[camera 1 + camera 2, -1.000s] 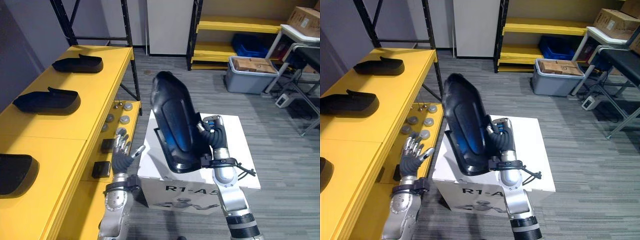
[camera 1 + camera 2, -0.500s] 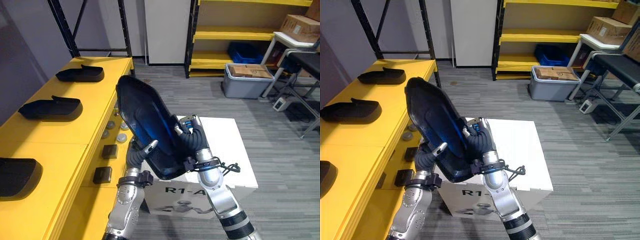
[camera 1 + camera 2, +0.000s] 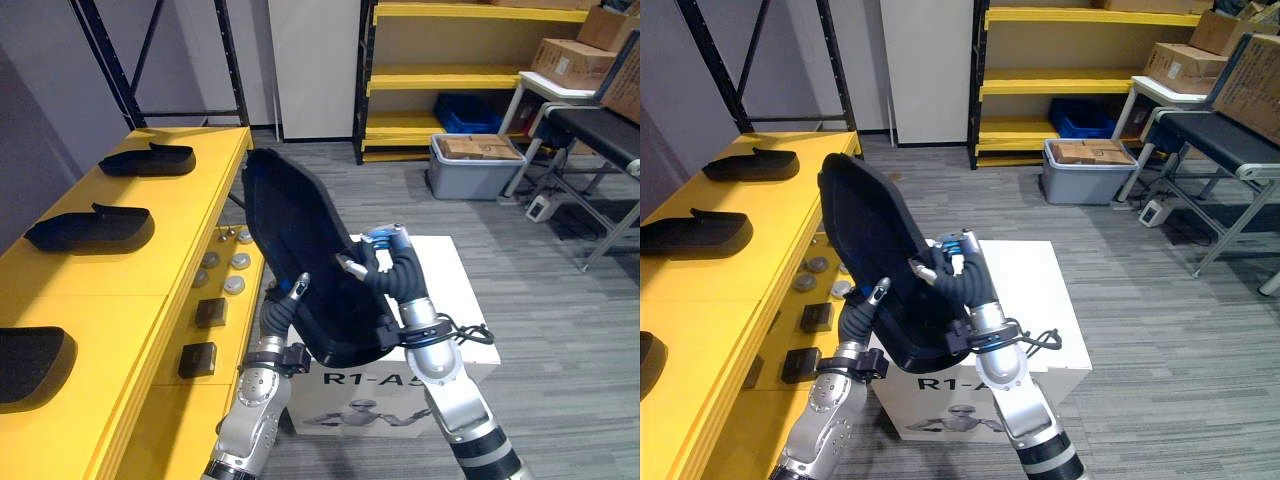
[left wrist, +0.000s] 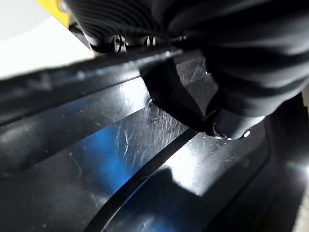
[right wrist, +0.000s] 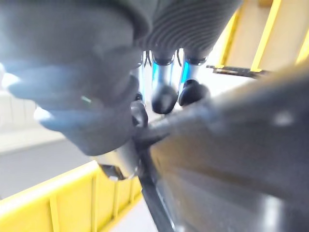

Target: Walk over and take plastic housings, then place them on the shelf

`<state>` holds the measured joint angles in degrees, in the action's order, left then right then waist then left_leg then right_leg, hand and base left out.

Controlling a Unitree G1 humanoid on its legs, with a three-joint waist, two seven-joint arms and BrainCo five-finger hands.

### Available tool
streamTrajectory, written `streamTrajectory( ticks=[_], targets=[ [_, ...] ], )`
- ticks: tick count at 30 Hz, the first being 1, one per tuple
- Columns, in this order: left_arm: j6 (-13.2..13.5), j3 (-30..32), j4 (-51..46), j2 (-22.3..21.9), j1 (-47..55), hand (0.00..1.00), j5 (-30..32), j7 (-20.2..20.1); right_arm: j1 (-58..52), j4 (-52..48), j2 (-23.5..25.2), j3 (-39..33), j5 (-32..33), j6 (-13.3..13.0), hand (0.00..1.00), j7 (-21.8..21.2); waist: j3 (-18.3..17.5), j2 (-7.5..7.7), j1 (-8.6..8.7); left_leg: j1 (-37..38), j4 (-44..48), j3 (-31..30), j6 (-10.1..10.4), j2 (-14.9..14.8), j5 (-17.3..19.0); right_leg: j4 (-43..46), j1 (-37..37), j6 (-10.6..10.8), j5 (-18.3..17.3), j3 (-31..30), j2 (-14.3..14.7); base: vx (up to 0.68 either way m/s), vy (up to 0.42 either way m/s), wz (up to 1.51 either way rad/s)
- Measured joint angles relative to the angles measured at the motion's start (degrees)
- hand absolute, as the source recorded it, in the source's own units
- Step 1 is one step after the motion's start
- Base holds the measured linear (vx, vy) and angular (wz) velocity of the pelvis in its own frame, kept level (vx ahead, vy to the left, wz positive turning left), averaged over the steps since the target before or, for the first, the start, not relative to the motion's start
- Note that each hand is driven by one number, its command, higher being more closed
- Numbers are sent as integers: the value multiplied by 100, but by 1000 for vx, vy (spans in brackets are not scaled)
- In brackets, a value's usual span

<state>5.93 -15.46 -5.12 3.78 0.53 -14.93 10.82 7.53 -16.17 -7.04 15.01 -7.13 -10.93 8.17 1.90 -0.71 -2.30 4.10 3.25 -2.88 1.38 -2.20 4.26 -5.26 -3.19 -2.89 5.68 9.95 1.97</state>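
- Two hands clasp the housing (image 3: 295, 250): left hand (image 3: 278, 312) pinching its edge, right hand (image 3: 385, 272) curled round its rim.
- Swing it gently left onto the shelf (image 3: 160, 250).

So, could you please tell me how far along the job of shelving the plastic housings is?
Done: three housings lie on the yellow shelf, the far housing, the middle housing and the near housing. In hand: a fourth housing, gripped by the left hand and right hand above the white box. Left: setting it on the shelf.
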Motion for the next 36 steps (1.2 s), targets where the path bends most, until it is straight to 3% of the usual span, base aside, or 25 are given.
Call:
streamTrajectory(
  ticks=[5, 8, 10, 13, 22, 27, 36],
  targets=[
    [-63, 39, -115, -250, 34, 100, 459, -285, -397, -247, 92, -714, 445, -211, 0, -329, -2, -3, 6, -29, -25, 124, 1, -36, 1, 19, 86, 23, -12, -134, 32, 6, 22, -13],
    [-59, 436, -227, -400, 260, 100, 385, -402, -555, -221, 327, -2095, 763, -264, 0, -166, -3, -6, 79, -58, -47, 124, 1, -35, 1, 32, 128, 16, -4, -143, 41, 32, 17, -3],
    [-25, 1011, -398, -359, 618, 100, 380, -381, -669, 234, 211, -3373, 1001, -261, 0, 138, -5, -15, 146, -50, -72, 133, 1, -39, 1, 33, 137, -2, 7, -156, 49, 44, 27, -2],
    [-19, 1521, -450, -279, 807, 100, 380, -350, -1218, 911, 35, -3901, 1017, -223, 0, 241, -5, -17, 146, -54, -100, 159, 13, -71, 9, 33, 186, -2, 6, -182, 67, 42, 18, -6],
    [47, 1606, -1123, -313, 1289, 100, 455, -453, -1839, 3643, 57, -3920, 1232, 194, 0, -180, -8, -61, 146, -90, -101, 215, 29, -80, 46, 28, 207, 80, -50, -194, 61, 2, 12, -2],
    [52, 1549, -1196, -318, 1425, 100, 503, -538, -2062, 5206, 106, -3308, 1234, 397, 0, -621, -7, -64, 128, -97, -101, 172, 30, -76, 44, 36, 192, 79, -51, -151, 54, 3, 11, 3],
    [49, 1486, -1175, -408, 1520, 100, 512, -612, -2161, 6160, 322, -2714, 1213, 591, 0, -938, -23, -48, 85, -89, -105, -13, 6, -8, 28, 62, 105, 107, -91, 44, -30, 1, 21, 11]
  ],
)
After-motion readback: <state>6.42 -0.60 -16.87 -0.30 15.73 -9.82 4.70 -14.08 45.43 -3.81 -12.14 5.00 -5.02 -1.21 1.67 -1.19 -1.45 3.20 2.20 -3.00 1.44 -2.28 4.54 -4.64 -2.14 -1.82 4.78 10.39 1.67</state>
